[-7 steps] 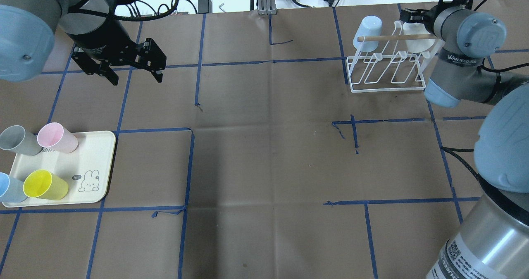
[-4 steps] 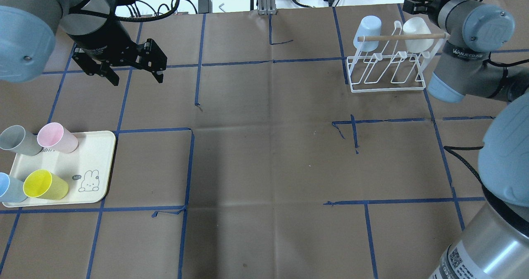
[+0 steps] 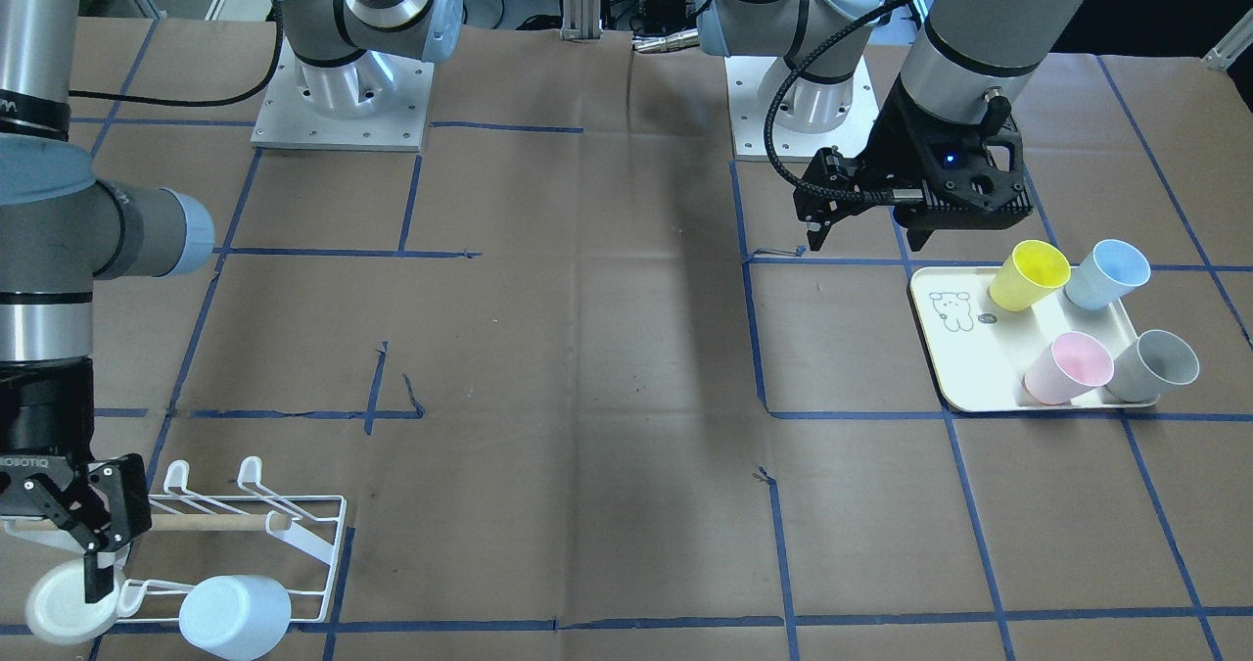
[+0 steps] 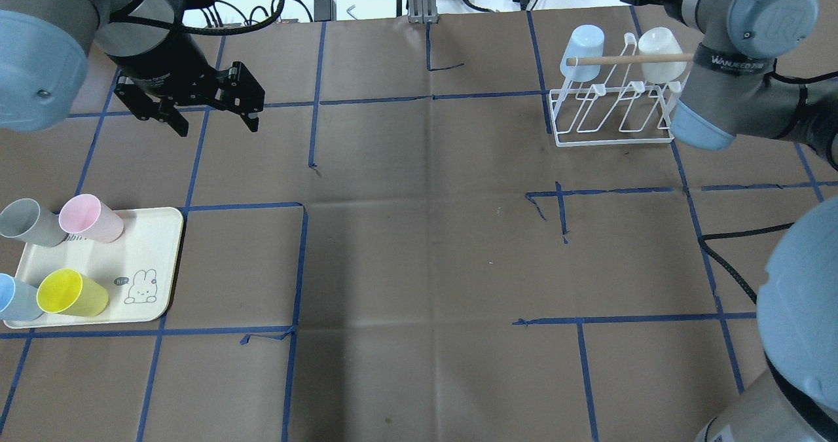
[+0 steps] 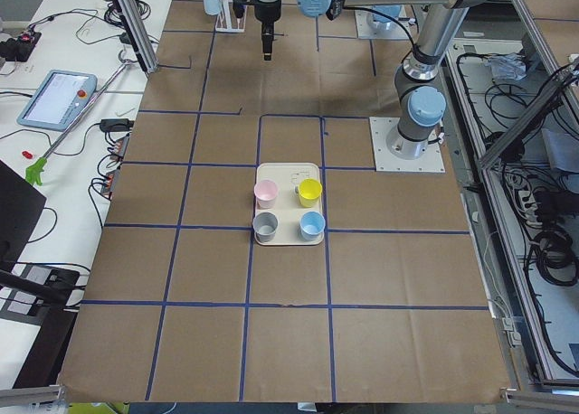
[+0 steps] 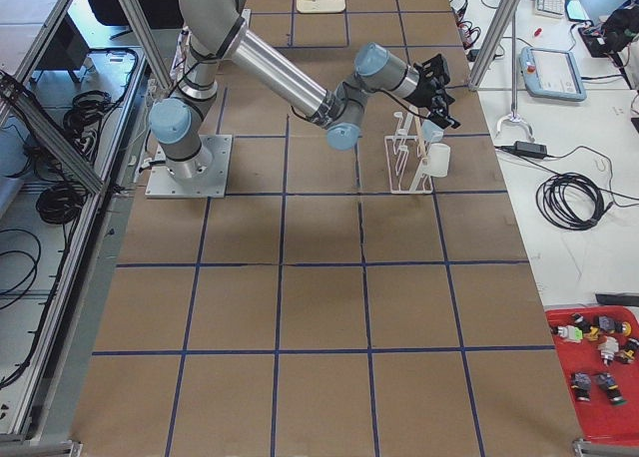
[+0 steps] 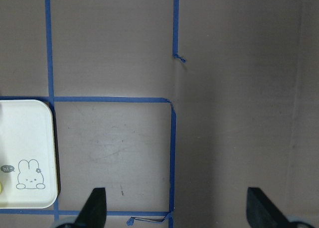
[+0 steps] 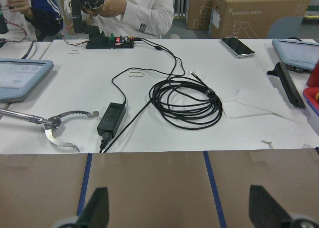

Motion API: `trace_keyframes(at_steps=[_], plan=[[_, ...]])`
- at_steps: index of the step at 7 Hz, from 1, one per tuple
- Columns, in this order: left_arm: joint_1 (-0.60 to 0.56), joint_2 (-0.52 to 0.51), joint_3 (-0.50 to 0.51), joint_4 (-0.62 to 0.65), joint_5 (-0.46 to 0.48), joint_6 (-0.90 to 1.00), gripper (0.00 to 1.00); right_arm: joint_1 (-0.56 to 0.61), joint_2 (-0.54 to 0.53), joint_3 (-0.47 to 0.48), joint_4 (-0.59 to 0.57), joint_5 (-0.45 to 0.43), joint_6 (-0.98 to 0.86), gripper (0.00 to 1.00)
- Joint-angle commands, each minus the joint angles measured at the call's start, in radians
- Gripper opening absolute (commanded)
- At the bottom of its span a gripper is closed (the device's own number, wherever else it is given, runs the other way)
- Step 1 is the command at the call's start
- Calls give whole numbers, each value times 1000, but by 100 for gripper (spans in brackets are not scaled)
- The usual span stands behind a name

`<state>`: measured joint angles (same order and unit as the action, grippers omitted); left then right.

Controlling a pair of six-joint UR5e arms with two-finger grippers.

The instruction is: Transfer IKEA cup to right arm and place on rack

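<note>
Right hand (image 3: 69, 548) near tilted white cup (image 3: 59, 610)

My table (image 4: 419, 232): brown paper, blue tape grid (image 4: 300, 265). Cream tray (image 4: 154, 245) at 8 o'clock, bunny drawing (image 4: 139, 288) at its 5 o'clock corner. Past 12 o'clock edge, white bench (image 8: 249, 133): coiled black cable (image 8: 187, 101), power adapter (image 8: 111, 117) at coil's 9 o'clock, phone (image 8: 238, 46) at 1 o'clock.

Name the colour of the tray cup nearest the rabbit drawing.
Yellow: the cup shows best in the exterior front-facing view.
</note>
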<state>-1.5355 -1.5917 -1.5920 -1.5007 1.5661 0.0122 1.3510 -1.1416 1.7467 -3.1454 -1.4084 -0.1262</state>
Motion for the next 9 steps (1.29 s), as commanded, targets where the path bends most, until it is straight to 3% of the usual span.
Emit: trace_keyframes(at_steps=[1,2,3,4,6,7,9], plan=[[0,4,-11,0,0,-9,99,84,-141,-28,354,-38,0,100],[-2,6,-12,0,-1,-29,99,88,-151,-33,389,-44,2,100],[-2,6,-12,0,0,-29,99,132,-220,-45,614,-90,14,100],[-2,3,-12,-1,0,-26,100,149,-255,-44,754,-92,14,100],[-2,3,-12,-1,0,-18,100,152,-265,-44,780,-90,16,100],[-2,3,-12,-1,0,-18,100,157,-373,-47,1087,-90,38,100],[-23,0,-6,-3,2,-6,100,158,-411,-49,1253,-90,40,100]])
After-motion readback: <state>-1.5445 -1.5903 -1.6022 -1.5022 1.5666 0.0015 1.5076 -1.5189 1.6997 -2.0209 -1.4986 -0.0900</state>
